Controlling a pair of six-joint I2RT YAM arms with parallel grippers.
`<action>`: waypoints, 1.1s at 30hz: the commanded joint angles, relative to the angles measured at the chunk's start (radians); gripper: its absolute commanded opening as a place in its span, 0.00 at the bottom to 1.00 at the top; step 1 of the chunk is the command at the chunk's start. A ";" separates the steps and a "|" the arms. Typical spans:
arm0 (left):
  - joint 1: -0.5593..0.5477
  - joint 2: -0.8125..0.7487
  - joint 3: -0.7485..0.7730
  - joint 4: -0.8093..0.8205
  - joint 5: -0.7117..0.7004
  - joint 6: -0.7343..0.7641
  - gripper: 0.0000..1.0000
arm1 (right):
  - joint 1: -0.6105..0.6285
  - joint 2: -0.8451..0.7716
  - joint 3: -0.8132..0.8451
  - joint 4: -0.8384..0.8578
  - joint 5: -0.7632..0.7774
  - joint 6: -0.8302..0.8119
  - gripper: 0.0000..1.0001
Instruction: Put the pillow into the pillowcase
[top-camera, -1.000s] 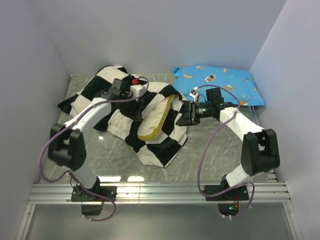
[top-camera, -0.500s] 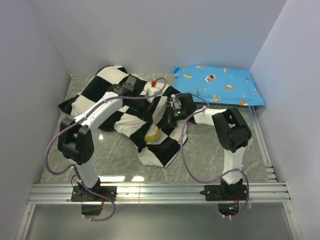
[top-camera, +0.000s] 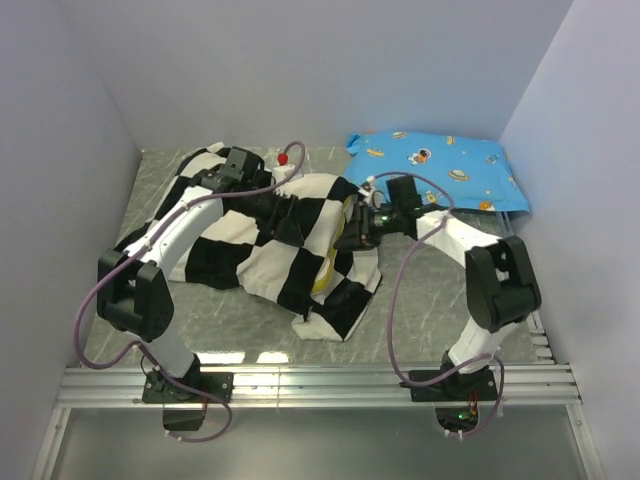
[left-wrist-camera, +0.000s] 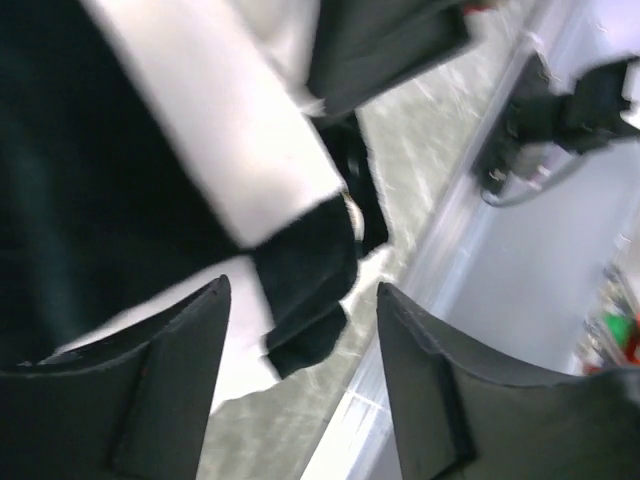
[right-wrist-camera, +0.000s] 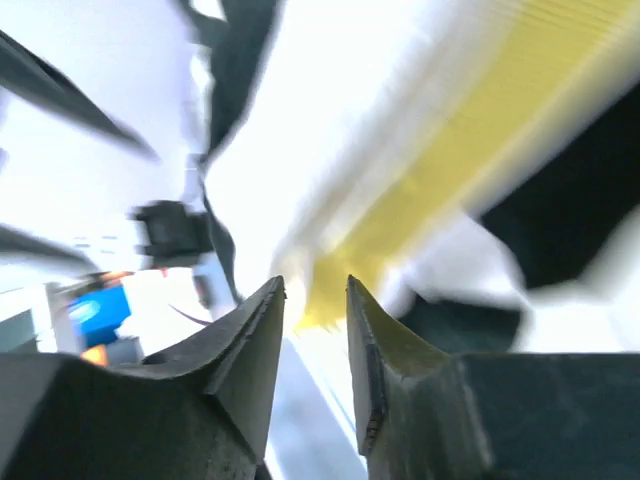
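Top external: pillow (top-camera: 326, 272) still outside pillowcase (top-camera: 290, 235), yellow edge peeking. Left gripper (left-wrist-camera: 303, 288) gapes empty; right gripper (right-wrist-camera: 314, 285), can't tell. Next, I'd say: grab hem, pull over.

The top camera looks down from above and behind the arm bases (top-camera: 185, 385), far enough back to take in the whole table (top-camera: 430, 300). Each wrist camera faces along its own fingers (left-wrist-camera: 160, 400), very close and blurred — the left onto the pillowcase (left-wrist-camera: 200, 140), the right onto the pillowcase too (the cloth also shows from the top).
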 joint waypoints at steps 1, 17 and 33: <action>-0.002 -0.024 0.084 0.039 -0.059 0.006 0.67 | -0.082 -0.068 0.018 -0.424 0.121 -0.343 0.41; -0.351 0.228 0.194 0.369 -0.801 -0.312 0.67 | -0.130 0.132 0.134 -0.297 0.329 -0.219 0.38; -0.105 0.396 0.137 0.236 -0.779 -0.321 0.01 | -0.188 0.116 0.078 -0.403 0.528 -0.291 0.47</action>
